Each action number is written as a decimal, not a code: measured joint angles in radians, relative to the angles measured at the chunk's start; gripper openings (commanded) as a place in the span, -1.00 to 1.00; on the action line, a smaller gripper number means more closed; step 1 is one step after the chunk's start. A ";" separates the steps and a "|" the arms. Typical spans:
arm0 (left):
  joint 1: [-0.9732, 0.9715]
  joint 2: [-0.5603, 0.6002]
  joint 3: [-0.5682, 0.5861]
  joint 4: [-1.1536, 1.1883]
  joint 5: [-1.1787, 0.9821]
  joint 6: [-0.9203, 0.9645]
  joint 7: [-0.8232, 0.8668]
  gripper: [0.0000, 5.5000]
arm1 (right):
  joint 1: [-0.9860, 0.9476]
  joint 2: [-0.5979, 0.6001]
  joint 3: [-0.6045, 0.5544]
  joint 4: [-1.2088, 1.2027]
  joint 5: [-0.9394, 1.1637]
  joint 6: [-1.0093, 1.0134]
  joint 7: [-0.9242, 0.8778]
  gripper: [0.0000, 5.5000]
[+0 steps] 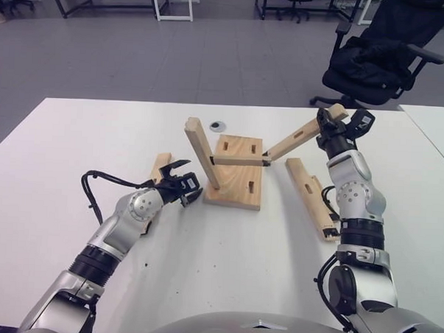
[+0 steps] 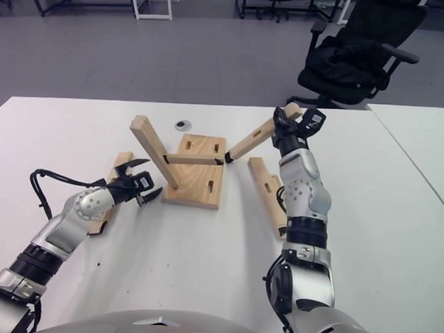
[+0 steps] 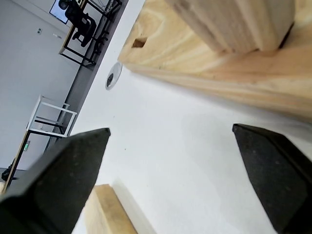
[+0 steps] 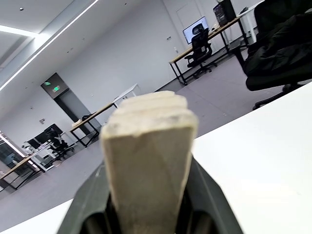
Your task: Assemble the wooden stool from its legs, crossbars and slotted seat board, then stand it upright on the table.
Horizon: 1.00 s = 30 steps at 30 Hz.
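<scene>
Across the white table the seat board lies flat. The right gripper clamps a stool leg by its far end, and the left gripper gapes wide beside the board. Light, stiff, smooth wood, I'd judge, so pinch across flat faces.

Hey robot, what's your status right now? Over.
Left gripper open, empty, beside the seat board. Right gripper shut on a raised leg. Two spare legs flat on table.

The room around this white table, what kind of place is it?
Probably an office or lab: a black office chair stands behind the table, and metal-legged desks stand farther back.
</scene>
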 measured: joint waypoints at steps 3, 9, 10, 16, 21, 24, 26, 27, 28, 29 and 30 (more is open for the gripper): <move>0.024 -0.021 -0.028 -0.074 0.001 0.034 -0.030 0.69 | -0.041 0.021 0.003 0.066 -0.007 -0.009 0.037 -0.64; 0.088 -0.004 -0.023 -0.172 0.002 0.068 -0.055 0.69 | -0.068 0.003 -0.024 0.121 -0.009 -0.034 0.097 -0.64; 0.095 0.014 -0.003 -0.176 0.002 0.076 -0.056 0.69 | -0.062 -0.031 -0.034 0.090 -0.006 -0.001 0.107 -0.64; 0.072 0.028 0.081 -0.130 -0.021 0.087 -0.046 0.69 | -0.049 -0.205 -0.112 -0.086 0.199 0.387 0.181 -0.64; -0.062 -0.075 0.109 0.005 -0.075 0.026 0.004 0.69 | -0.050 -0.202 -0.155 -0.158 0.323 0.603 0.077 -0.64; -0.065 -0.094 0.108 0.015 -0.074 0.022 0.010 0.69 | -0.046 -0.196 -0.114 -0.197 0.299 0.627 0.051 -0.64; -0.064 -0.099 0.097 0.012 -0.070 0.022 0.010 0.69 | -0.041 -0.198 -0.056 -0.239 0.240 0.598 0.062 -0.64; -0.062 -0.099 0.093 0.012 -0.067 0.021 0.010 0.69 | -0.040 -0.198 -0.038 -0.245 0.227 0.584 0.070 -0.64; -0.058 -0.099 0.088 0.012 -0.059 0.021 0.010 0.69 | -0.038 -0.198 -0.020 -0.251 0.206 0.564 0.081 -0.64; -0.053 -0.100 0.086 0.013 -0.058 0.021 0.010 0.69 | -0.036 -0.197 -0.005 -0.261 0.189 0.548 0.086 -0.64; -0.052 -0.101 0.082 0.018 -0.057 0.021 0.010 0.69 | -0.031 -0.196 0.008 -0.273 0.173 0.530 0.089 -0.64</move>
